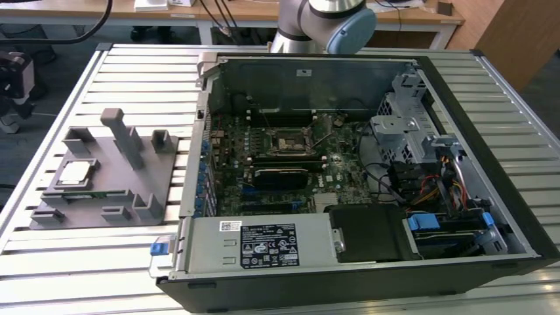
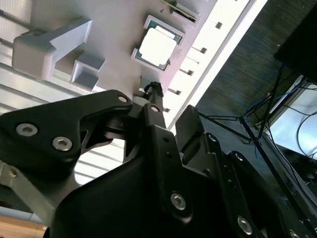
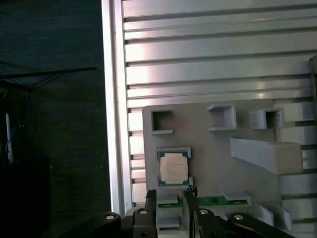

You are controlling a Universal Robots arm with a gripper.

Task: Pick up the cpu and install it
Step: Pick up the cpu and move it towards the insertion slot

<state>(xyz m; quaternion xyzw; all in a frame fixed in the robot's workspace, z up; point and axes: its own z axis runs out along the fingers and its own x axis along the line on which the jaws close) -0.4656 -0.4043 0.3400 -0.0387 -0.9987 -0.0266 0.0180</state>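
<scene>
Gripper (image 3: 171, 196) jaws parted, empty. It hangs near the cpu (image 3: 173, 168), seated in the grey fixture (image 3: 213, 148).

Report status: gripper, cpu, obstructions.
Gripper open, empty, short of the cpu. It lies flat in its slot on the gray fixture, untouched. Memory stick beside it, not covering it.
</scene>
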